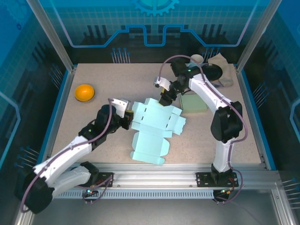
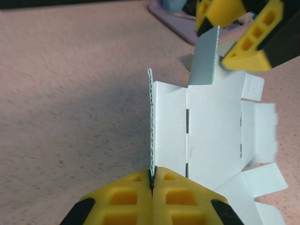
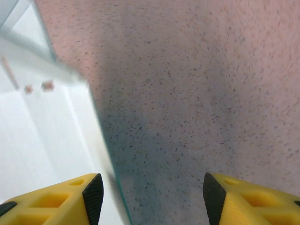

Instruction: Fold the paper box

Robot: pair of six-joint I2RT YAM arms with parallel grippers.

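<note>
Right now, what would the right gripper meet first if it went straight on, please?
Probably the table, between the right gripper's open fingers; the paper box flap beside one finger might brush it.

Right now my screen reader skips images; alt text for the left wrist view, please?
The left gripper is shut on an upright edge flap of the unfolded paper box on the table; the right gripper straddles another raised flap.
</note>
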